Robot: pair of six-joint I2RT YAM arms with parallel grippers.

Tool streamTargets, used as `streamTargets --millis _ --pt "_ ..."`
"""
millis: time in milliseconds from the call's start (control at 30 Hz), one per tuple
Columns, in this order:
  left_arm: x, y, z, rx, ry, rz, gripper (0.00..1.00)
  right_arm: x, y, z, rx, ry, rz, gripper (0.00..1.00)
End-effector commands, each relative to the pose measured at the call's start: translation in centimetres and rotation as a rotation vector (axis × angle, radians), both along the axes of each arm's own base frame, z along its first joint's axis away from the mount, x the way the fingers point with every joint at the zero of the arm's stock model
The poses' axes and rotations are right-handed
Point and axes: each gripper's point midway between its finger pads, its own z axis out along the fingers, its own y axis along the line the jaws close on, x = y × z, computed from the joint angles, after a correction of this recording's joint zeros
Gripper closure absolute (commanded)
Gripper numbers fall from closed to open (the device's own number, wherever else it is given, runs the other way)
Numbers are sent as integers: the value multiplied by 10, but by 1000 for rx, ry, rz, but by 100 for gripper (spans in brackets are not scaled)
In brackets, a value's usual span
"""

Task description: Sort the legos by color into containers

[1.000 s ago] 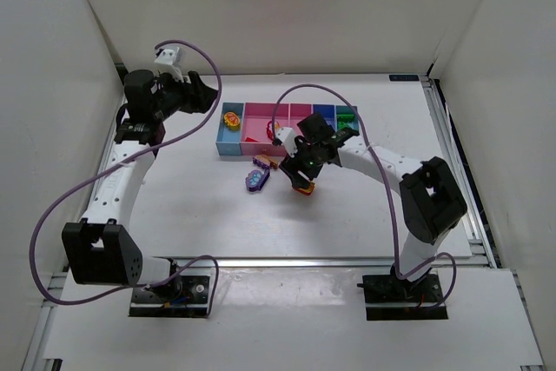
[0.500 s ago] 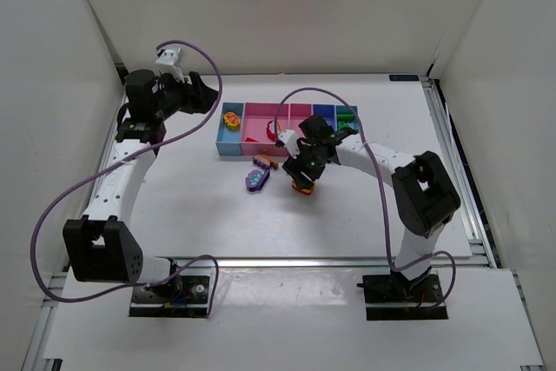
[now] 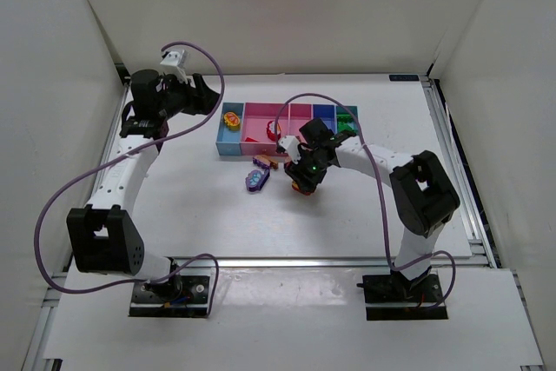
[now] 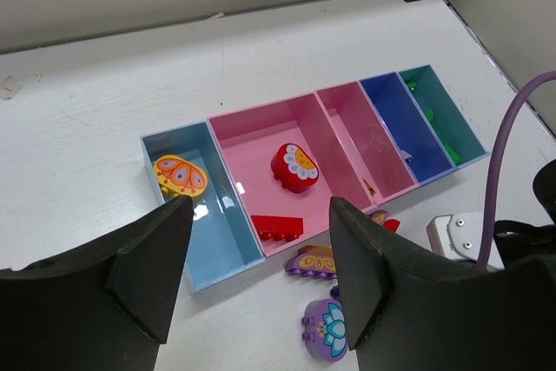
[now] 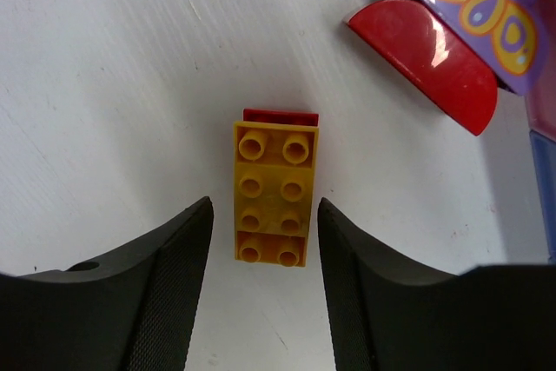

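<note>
Though seemingly clear, fingers (image 5: pixel 174 301) astride brick (image 5: pixel 274 193).

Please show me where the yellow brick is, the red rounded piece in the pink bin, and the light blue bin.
yellow brick (image 5: pixel 271 193): right wrist view, middle of its studded top.
red rounded piece (image 4: pixel 295 166): left wrist view, its patterned top face.
light blue bin (image 4: pixel 221 236): left wrist view, bare floor.
</note>
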Motion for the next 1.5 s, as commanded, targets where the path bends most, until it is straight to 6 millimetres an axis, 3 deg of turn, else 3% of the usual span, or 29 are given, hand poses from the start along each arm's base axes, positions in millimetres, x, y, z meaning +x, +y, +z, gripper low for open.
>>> streamTargets --millis 0,133,300,433,500,600,633,700,733,767,800,833,967,1033,1167,1367,1400,1467 --pt "1 0 28 -5 -71 -14 26 -5 1 -2 7 9 31 42" --pt "1 0 26 -7 -67 -15 26 -5 1 -2 7 9 31 50" --pt "0 0 26 -8 -65 -15 26 -1 5 -1 17 0 32 86" --pt "-2 -3 25 -16 -62 -34 26 3 7 5 25 -14 26 99" --pt "-8 -8 25 -34 -52 -65 26 5 8 13 36 -23 17 100" --pt "-27 -22 24 -101 -14 -179 25 8 12 40 109 -2 -31 100" --pt "-33 -26 20 -124 2 -210 25 14 18 61 160 -7 -59 100" --pt "-50 -38 19 -203 49 -311 25 19 13 84 219 35 -107 100" --pt "-53 -33 12 -232 79 -315 25 22 21 110 300 57 -123 100" --pt "-57 -33 14 -255 80 -347 26 21 18 122 335 91 -143 100" --pt "-71 -39 6 -326 163 -418 26 34 12 143 396 92 -173 100" --pt "-75 -40 6 -345 160 -459 26 28 15 160 468 157 -179 100" --pt "-107 -49 -5 -408 239 -635 23 41 -2 211 691 274 -221 100" --pt "-109 -51 -16 -431 292 -666 23 40 -1 229 784 351 -227 100" --pt "-112 -59 -28 -470 381 -742 23 41 2 233 846 420 -230 100" --pt "-101 -65 -18 -450 342 -778 22 45 13 247 903 507 -233 100" --pt "-103 -76 -21 -452 365 -810 22 47 15 248 906 505 -227 99" --pt "-97 -78 -18 -456 371 -812 21 47 21 253 910 517 -207 100"
